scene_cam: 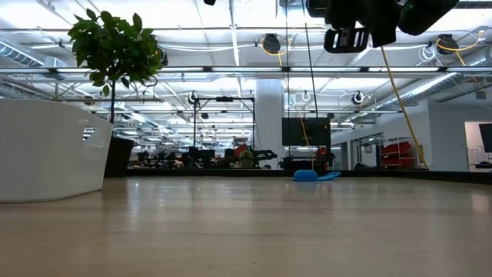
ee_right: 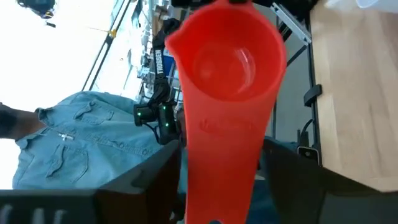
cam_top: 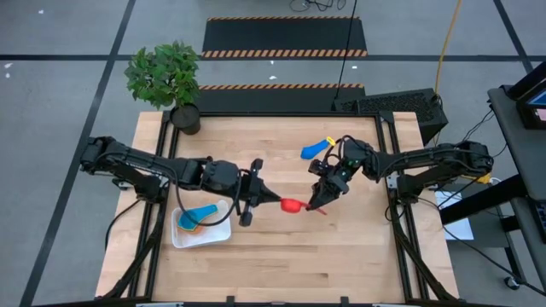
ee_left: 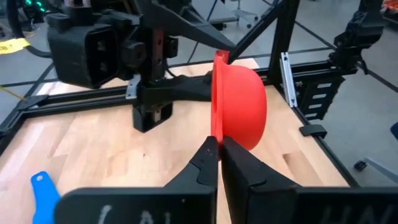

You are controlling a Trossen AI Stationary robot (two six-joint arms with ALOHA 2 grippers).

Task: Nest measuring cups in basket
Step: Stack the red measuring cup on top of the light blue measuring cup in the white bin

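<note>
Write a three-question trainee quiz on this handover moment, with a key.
1. True or false: the red cup rests on the table.
2. Which end effector pinches the red cup's rim? A) left end effector B) right end effector C) neither
3. Fill in: the basket holds a light blue cup and an ______ one.

Key:
1. False: it hangs in the air between the two arms.
2. A: the left end effector's fingers are shut on the rim, while the right end effector's fingers stand apart on either side of the handle.
3. orange
</note>
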